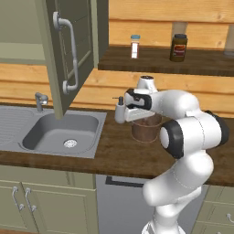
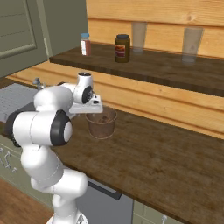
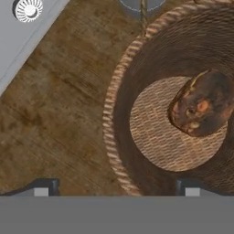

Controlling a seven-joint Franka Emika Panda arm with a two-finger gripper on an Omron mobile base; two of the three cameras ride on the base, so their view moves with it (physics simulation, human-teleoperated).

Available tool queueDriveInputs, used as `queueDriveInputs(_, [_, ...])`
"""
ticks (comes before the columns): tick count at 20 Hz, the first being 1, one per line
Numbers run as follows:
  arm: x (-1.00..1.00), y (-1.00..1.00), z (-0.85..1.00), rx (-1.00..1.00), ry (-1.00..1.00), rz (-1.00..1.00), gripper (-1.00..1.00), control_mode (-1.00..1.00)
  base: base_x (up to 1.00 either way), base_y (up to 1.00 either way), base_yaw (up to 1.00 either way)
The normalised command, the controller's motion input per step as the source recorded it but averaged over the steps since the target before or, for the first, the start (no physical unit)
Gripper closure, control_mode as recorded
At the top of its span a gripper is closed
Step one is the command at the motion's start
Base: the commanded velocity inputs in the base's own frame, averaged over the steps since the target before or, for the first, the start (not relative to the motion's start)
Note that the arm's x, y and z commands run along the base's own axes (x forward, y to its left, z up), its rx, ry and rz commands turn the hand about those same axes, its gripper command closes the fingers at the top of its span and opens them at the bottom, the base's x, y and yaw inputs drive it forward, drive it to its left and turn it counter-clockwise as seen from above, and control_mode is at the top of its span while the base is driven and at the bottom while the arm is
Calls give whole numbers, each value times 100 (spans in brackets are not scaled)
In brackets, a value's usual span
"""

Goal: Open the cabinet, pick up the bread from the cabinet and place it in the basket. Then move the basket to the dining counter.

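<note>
Our gripper [image 3: 116, 186], jaws apart, hangs over the basket [image 3: 119, 114] holding the bread [image 3: 201, 109]; sink [image 1: 59, 132] and open cabinet [image 1: 73, 55] door stand nearby.

**Bread seen lying in the basket from above**

The basket [image 3: 119, 137] is viewed from straight above, its braided rim curving down the middle of the picture and its woven floor lit paler than its dark wall. The bread [image 3: 201, 106], a dark brown lump with orange spots, is seen lying on that floor, against the basket's right wall. Left of the basket, bare wooden worktop [image 3: 59, 114] is shown, and beyond it, at the upper left corner, the grey sink [image 3: 18, 32] with its round drain. The gripper [image 3: 116, 187] is held open, one fingertip outside the rim, the other over the basket.
</note>
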Motion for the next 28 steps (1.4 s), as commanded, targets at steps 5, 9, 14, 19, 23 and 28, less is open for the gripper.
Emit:
queueDriveInputs(5, [8, -11, -30, -3, 2, 0, -100, -100, 0, 0, 0])
queueDriveInputs(9, [2, 0, -35, -2, 0, 3, -100, -100, 0, 0, 0])
queueDriveInputs(14, [-4, 0, -32, -2, 0, 8, -100, -100, 0, 0, 0])
queueDriveInputs(19, [-12, 0, -16, -2, -7, 9, -100, -100, 0, 0, 0])
queueDriveInputs(23, [-2, 0, -35, -5, -5, 11, -100, -100, 0, 0, 0])
queueDriveInputs(28, [0, 0, -20, 0, -2, 10, 100, -100, 0, 0, 0])
